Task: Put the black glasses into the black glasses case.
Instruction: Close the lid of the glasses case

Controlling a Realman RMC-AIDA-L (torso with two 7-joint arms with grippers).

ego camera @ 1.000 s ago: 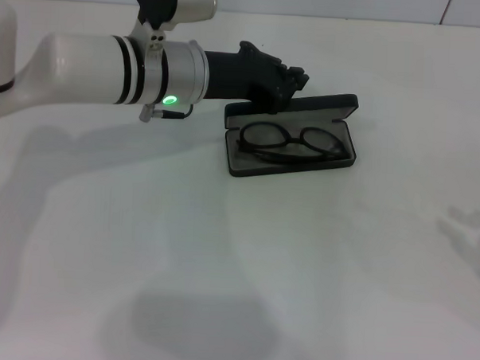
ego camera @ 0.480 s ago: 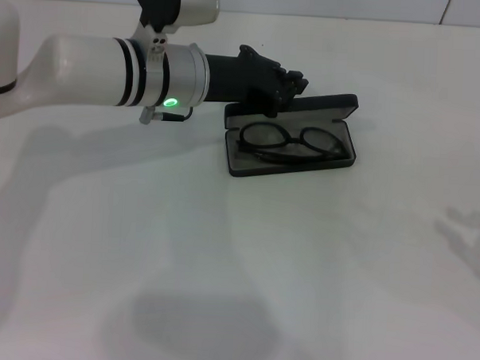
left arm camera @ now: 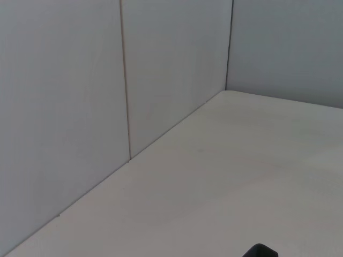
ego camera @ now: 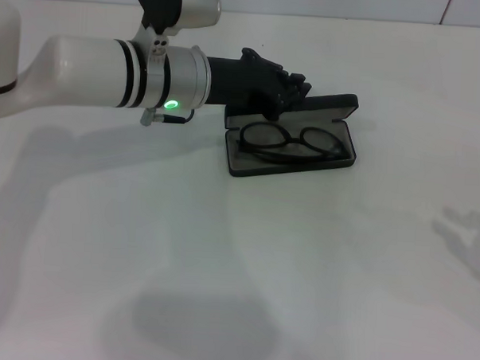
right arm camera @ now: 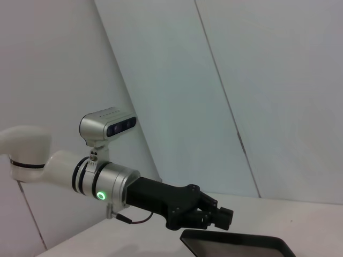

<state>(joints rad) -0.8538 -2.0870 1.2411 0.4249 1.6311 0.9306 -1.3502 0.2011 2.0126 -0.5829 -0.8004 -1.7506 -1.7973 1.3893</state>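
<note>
Left arm: white cylindrical links, joined by a silver collar ringed with black bands. A green lamp is set in the collar; a thin black cable is looped beneath. A silver camera is mounted above. Left gripper: black, angular.

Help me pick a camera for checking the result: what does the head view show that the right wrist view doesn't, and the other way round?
Only the head view shows the black glasses lying inside the open black glasses case on the white table. Only the right wrist view shows more than a strip of the grey wall panels behind the arm. Both show the left gripper by the case's lid and the green light on its wrist; the right gripper appears in neither.
</note>
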